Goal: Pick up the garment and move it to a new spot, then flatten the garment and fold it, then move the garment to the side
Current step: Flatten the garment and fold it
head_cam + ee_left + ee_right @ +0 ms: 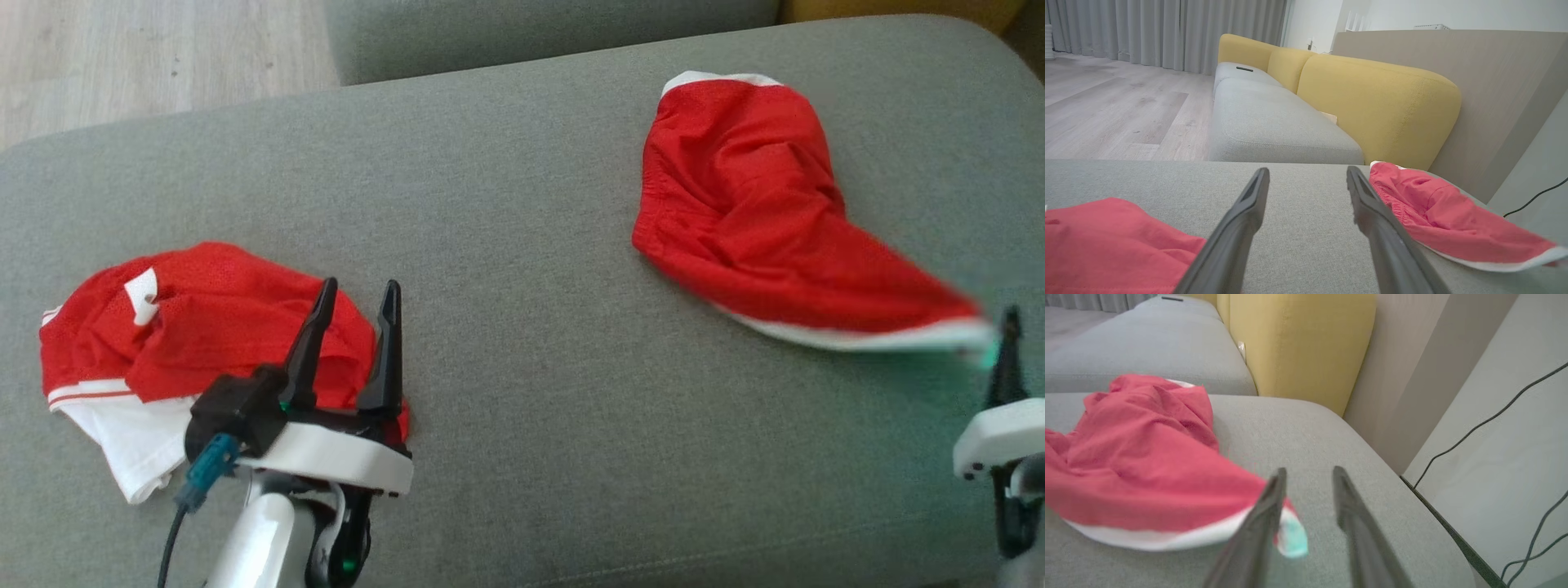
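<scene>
Just beside the right tool (1309, 469) lies the garment (1139, 465).

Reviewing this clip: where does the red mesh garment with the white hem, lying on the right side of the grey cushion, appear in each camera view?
Head view: the red mesh garment lies upper right on the grey cushion.
Left wrist view: lower right, hem trailing toward the right edge.
Right wrist view: left half, white hem lowest.
Shared landmark: the yellow sofa backrest, beyond the garment each time.
</scene>
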Robot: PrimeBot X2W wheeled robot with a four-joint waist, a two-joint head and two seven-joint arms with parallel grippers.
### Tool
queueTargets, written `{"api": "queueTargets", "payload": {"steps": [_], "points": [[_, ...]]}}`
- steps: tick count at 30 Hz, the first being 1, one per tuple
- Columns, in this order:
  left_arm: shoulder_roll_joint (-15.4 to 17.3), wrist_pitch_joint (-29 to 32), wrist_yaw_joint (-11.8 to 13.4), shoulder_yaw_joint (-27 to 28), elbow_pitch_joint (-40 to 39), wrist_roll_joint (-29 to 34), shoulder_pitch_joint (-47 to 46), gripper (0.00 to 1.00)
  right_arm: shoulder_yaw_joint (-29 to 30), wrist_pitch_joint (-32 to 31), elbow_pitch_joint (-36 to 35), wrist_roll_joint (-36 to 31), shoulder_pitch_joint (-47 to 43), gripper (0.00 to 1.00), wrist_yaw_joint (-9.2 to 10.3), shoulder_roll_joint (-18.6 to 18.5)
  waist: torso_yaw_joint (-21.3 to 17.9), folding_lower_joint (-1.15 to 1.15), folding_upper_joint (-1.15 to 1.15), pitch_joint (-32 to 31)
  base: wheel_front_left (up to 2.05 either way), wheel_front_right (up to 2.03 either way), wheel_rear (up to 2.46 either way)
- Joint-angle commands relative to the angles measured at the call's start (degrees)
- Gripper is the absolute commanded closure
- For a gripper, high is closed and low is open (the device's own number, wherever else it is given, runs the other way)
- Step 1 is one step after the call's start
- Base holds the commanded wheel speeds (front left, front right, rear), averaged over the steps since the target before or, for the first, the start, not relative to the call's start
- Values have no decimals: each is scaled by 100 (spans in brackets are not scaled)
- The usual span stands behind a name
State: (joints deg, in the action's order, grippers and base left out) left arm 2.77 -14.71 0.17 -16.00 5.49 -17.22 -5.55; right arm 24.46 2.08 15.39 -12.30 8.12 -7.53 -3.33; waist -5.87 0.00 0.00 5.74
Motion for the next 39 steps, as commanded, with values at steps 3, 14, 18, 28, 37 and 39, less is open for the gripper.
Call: {"api": "queueTargets", "payload": {"steps": [3, 14, 18, 28, 37, 39], "points": [[10, -29, -26, 186, -162, 49, -165, 0, -244, 270, -352, 27, 177, 0, 4, 6, -1, 0, 0, -42, 0, 0, 0], [10, -29, -42, 110, -198, 41, -78, 0, -2166, 1020, -863, 1384, -346, 0, 4, 44, 172, 0, 0, -225, 0, 0, 0], [10, -29, -43, 51, -201, 27, -18, 0, -2464, 1117, -748, 1667, -567, 0, 4, 45, 354, 0, 0, -233, 0, 0, 0], [10, -29, -41, -103, -211, -4, -147, 0, -2672, 840, 370, 1276, 415, 0, 4, 45, 974, 0, 0, 186, 0, 0, 0], [10, -29, -21, -188, -183, -54, -326, 0, -2408, 614, 2042, 903, 1493, 0, 4, -59, 1359, 0, 0, 514, 0, 0, 0], [10, -29, -20, -195, -189, -52, -350, 0, -2229, 618, 2404, 786, 1693, 0, 4, -77, 1415, 0, 0, 580, 0, 0, 0]]}}
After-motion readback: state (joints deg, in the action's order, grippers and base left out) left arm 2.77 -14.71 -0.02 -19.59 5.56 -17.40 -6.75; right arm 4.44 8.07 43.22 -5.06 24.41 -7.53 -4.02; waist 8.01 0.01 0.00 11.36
